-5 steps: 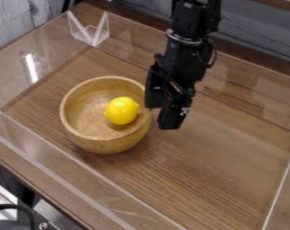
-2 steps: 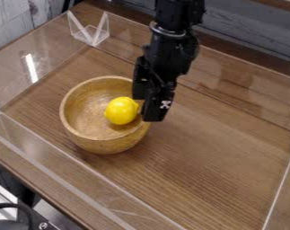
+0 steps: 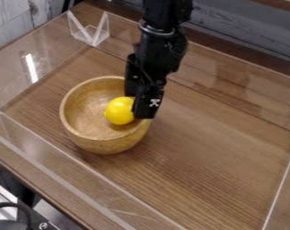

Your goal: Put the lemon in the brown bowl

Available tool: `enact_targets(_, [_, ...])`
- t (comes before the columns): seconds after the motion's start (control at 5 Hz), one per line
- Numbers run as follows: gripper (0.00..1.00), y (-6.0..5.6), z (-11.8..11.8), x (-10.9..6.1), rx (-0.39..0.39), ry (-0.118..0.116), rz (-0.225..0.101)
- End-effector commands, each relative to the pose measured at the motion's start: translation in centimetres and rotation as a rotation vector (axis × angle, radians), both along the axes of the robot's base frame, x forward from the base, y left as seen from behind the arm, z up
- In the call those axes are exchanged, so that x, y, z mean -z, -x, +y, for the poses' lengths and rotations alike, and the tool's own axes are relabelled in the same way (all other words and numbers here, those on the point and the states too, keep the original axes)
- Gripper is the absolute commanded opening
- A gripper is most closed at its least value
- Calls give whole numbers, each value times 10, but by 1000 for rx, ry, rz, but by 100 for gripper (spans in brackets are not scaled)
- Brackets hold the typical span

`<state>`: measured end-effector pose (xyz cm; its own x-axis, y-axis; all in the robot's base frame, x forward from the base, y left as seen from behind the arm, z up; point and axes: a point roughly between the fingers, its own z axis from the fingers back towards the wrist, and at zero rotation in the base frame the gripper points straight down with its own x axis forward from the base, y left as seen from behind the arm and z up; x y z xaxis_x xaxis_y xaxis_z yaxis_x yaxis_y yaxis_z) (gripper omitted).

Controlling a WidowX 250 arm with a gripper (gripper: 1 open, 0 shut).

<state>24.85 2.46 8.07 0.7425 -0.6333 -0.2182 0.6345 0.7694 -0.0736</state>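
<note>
Hangs with the gripper (image 3: 142, 101) over the right side of the bowl (image 3: 73, 128), fingers parted, with no sign of a grip on anything. Comes close beside the lemon (image 3: 119, 110) and covers a little of its right side in this view; cannot tell for sure whether touching it or just above. Shows the lemon inside the bowl, low down and toward the side nearest the gripper, with bare wood to its left. Looks, by that, as good as done: fruit in the right place, nothing more to carry. Leaves only, in all likelihood, a lift up and away, clear of both fruit and rim. Calls for some care there, as a brush from a finger could roll the lemon or nudge the bowl. Compared with the earlier frame, brings the gripper farther in over the bowl, from a spot outside the right rim, and nearer to the lemon. Keeps the lemon and the bowl much where they were, the bowl toward the table's (image 3: 213, 171) near left edge. Farther out, shows a white wire stand (image 3: 90, 31) toward the far left corner and a black cable (image 3: 18, 207) past the near left edge.
</note>
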Motion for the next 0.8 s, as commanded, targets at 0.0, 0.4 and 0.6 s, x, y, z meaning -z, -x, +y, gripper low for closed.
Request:
enact_targets(0.0, [100, -5, 5, -14, -18, -5, -86])
enact_targets(0.4, [100, -5, 11, -10, -48, -2, -113])
enact_targets(0.6, [100, -5, 14, -8, -61, 1, -123])
